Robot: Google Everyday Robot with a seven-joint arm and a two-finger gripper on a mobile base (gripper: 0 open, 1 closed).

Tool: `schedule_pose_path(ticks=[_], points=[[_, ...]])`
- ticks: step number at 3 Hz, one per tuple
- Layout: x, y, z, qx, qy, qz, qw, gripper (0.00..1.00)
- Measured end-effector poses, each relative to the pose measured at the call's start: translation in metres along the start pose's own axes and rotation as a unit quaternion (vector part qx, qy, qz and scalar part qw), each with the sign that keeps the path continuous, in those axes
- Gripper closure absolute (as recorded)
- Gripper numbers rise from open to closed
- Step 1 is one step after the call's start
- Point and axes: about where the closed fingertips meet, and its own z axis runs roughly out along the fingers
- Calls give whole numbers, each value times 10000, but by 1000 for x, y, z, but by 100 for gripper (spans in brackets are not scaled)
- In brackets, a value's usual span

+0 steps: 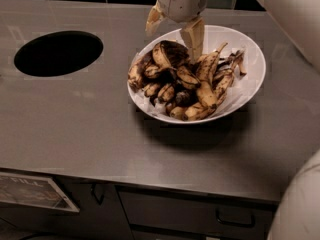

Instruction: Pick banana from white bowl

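Though cropped at top, spread pincer (173,40) above banana (169,55) in white bowl (254,54).

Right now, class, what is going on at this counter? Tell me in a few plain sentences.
A robot arm is working over a white bowl heaped with overripe bananas on a steel counter. Its tool hovers above the back left of the heap, fingers open, just over the large, mostly black banana on top. Nothing is gripped yet; that banana lies in the bowl. A round hole in the counter sits to the left.
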Motion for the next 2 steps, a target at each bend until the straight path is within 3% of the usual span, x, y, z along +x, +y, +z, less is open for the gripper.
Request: schedule_pose_path(ticks=[1,2], points=[[0,-1,-2,-26,47,-30,10000,2],[0,-3,-3,-59,66,-74,9999,2]])
